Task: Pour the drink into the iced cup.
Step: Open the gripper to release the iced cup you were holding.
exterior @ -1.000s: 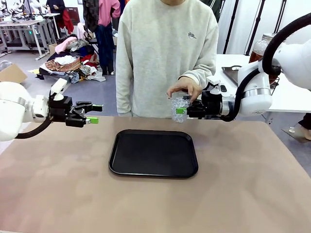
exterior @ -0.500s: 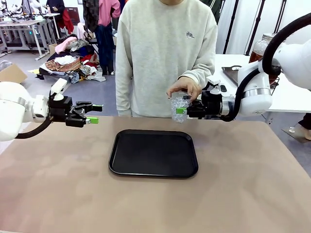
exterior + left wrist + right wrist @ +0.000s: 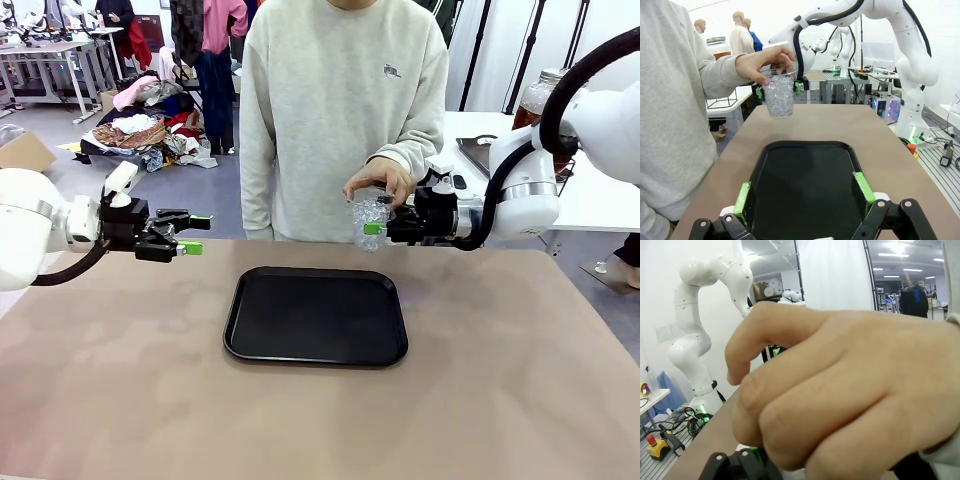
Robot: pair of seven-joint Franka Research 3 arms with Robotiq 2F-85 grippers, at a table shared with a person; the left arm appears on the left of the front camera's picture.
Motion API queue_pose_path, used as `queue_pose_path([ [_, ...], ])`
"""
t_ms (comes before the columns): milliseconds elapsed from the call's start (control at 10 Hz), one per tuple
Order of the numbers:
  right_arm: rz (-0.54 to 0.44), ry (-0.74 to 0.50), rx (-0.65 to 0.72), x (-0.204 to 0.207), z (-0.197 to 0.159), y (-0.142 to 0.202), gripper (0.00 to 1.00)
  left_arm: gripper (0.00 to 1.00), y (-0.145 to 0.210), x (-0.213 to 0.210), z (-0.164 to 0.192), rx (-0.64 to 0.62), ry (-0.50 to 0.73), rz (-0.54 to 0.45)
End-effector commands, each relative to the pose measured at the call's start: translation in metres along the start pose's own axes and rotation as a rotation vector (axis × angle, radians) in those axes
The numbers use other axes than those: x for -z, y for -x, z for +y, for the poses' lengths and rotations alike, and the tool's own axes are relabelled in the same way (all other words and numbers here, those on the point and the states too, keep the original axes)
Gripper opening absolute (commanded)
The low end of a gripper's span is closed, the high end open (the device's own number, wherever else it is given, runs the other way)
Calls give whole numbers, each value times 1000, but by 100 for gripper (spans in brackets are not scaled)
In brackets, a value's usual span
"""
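A person's hand holds the iced cup, a clear plastic cup full of ice, by its rim above the table's far edge. My right gripper reaches in from the right with its green pads close on either side of the cup. I cannot tell if they still press on it. The right wrist view is blocked by the person's hand. My left gripper hovers open and empty at the left, pointing at the tray. The amber drink sits in a jar on the white table behind.
A black tray lies in the middle of the brown table. The person in a light sweater stands at the far edge. A white side table is at the back right.
The right gripper's green pad has shifted very slightly to the right beside the cup. The person's hand, the cup and the left arm have stayed put.
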State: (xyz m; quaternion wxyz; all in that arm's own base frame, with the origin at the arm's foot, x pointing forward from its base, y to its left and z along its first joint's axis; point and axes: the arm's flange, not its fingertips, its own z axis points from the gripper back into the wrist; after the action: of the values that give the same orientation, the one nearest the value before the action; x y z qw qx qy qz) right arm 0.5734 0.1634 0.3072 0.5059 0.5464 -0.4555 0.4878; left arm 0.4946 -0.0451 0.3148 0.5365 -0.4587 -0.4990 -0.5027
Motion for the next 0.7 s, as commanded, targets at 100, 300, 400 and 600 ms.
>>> queue_pose_path([
  [100, -18, -17, 48, -14, -3, -5, 100, 100, -1, 0, 0, 2, 0, -1],
  [300, -17, 6, 60, -30, 4, 0, 100, 100, -1, 0, 0, 2, 0, -1],
  [400, -17, 16, 63, -37, 8, 3, 100, 100, -1, 0, 0, 2, 0, -1],
  [600, -18, 29, 69, -51, 16, 13, 100, 100, -1, 0, 0, 2, 0, -1],
])
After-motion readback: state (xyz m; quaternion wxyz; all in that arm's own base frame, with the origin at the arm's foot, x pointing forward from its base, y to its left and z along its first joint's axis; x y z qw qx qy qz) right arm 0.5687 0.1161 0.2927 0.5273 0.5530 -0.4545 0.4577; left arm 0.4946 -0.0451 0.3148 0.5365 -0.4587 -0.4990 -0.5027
